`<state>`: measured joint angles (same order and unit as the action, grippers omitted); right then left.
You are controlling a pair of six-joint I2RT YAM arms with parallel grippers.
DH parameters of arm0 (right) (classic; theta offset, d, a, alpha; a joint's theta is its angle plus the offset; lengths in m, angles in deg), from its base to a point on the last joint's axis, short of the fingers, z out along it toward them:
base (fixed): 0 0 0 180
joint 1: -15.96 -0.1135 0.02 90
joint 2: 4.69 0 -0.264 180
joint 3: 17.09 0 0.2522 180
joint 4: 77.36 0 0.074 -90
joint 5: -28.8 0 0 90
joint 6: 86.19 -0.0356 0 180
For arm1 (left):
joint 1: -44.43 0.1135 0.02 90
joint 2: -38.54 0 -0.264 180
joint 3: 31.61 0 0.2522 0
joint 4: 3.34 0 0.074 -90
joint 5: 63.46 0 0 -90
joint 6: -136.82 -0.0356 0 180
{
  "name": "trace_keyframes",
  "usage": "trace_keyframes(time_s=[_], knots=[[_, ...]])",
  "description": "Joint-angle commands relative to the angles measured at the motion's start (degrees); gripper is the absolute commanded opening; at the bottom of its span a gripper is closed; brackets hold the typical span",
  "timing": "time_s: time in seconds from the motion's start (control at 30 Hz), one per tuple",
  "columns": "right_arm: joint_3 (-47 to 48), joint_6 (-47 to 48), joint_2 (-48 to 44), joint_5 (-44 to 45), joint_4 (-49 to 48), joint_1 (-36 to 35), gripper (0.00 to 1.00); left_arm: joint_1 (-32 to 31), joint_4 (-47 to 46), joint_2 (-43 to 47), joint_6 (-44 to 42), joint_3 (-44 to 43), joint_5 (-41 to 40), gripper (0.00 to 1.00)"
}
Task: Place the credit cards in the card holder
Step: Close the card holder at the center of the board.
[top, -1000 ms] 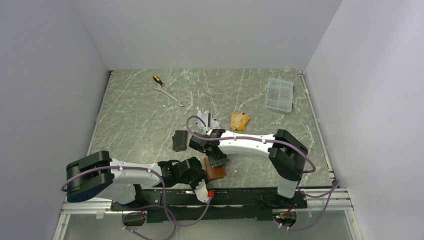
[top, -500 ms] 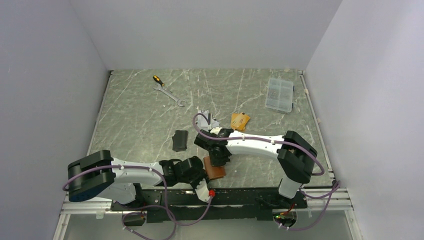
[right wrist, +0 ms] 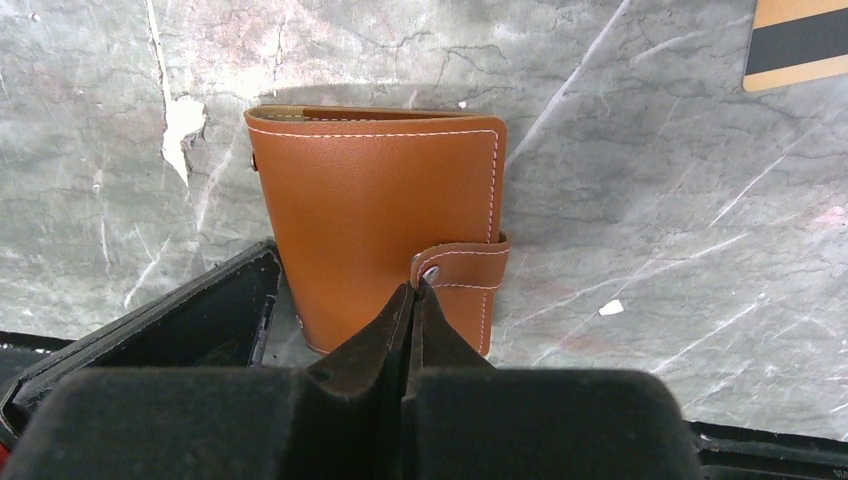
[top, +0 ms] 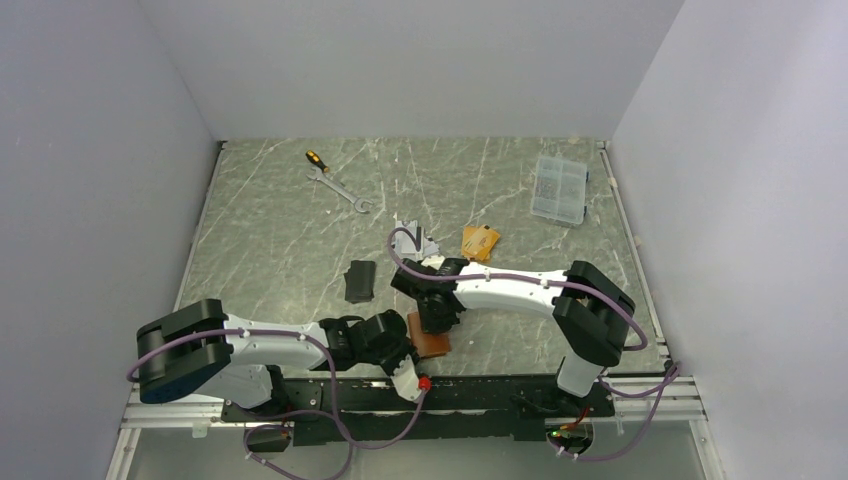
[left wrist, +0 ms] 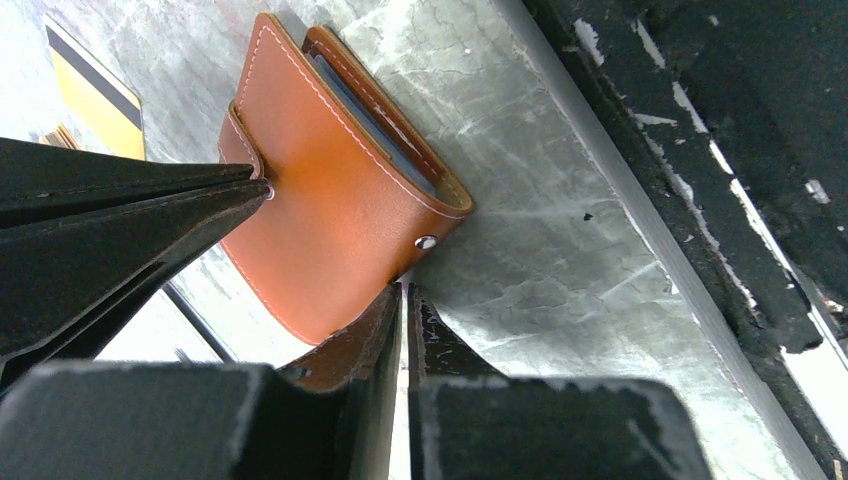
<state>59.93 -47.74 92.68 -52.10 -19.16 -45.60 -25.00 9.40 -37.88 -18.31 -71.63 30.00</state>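
The card holder (top: 432, 344), a tan-brown leather wallet, lies closed near the table's front edge; it also shows in the left wrist view (left wrist: 340, 200) and the right wrist view (right wrist: 380, 210). My left gripper (top: 402, 352) is shut, its tips (left wrist: 405, 292) against the wallet's edge by a metal stud. My right gripper (top: 437, 322) is shut, its tips (right wrist: 414, 290) touching the snap strap (right wrist: 465, 262). Gold-orange credit cards (top: 480, 242) lie farther back, and one shows in each wrist view (left wrist: 95, 90) (right wrist: 800, 40). Silver-grey cards (top: 415, 238) lie beside them.
Black cards lie left of the right gripper. A wrench (top: 340, 188) and a small screwdriver (top: 316, 158) lie at the back left. A clear plastic box (top: 560, 188) stands at the back right. The black front rail (left wrist: 700, 180) runs just beside the wallet.
My right gripper has turned slightly at the wallet's strap. The left gripper has edged slightly toward the wallet. The wallet has stayed in place.
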Motion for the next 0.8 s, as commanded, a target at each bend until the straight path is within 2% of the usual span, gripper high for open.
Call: trace_keyframes(time_s=[0.0,0.77], knots=[[-0.25,0.35,0.02,-1.12,-2.96,0.17,0.00,0.51,3.65,-1.45,0.44,-0.70,1.54,0.13],[-0.86,3.53,3.13,-5.54,-6.06,2.62,0.00,1.11,4.88,-1.36,0.41,-1.17,2.15,0.13]])
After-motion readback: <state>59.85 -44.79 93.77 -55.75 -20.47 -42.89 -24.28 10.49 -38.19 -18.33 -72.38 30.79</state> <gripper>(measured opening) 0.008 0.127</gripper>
